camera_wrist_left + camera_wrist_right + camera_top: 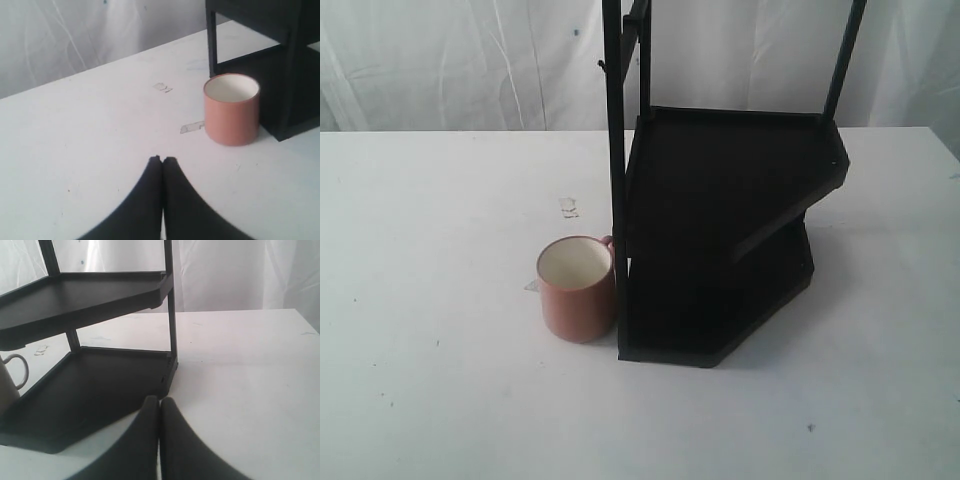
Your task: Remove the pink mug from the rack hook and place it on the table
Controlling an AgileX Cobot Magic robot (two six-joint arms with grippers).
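Pink mug [577, 292] upright on the table [430, 380], handle half hidden behind the rack [720, 250]; rack top cropped; left gripper [162, 159] and right gripper [159, 399] jaws pressed together.

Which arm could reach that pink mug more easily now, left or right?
Probably the left. The left gripper faces the pink mug across the table. The right gripper has the black rack between it and the mug. Both are shut, so either must open first.

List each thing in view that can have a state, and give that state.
Rack: standing upright.
Hook: bare.
Pink mug: upright on the table, empty.
Left gripper: shut, holding nothing.
Right gripper: shut, holding nothing.
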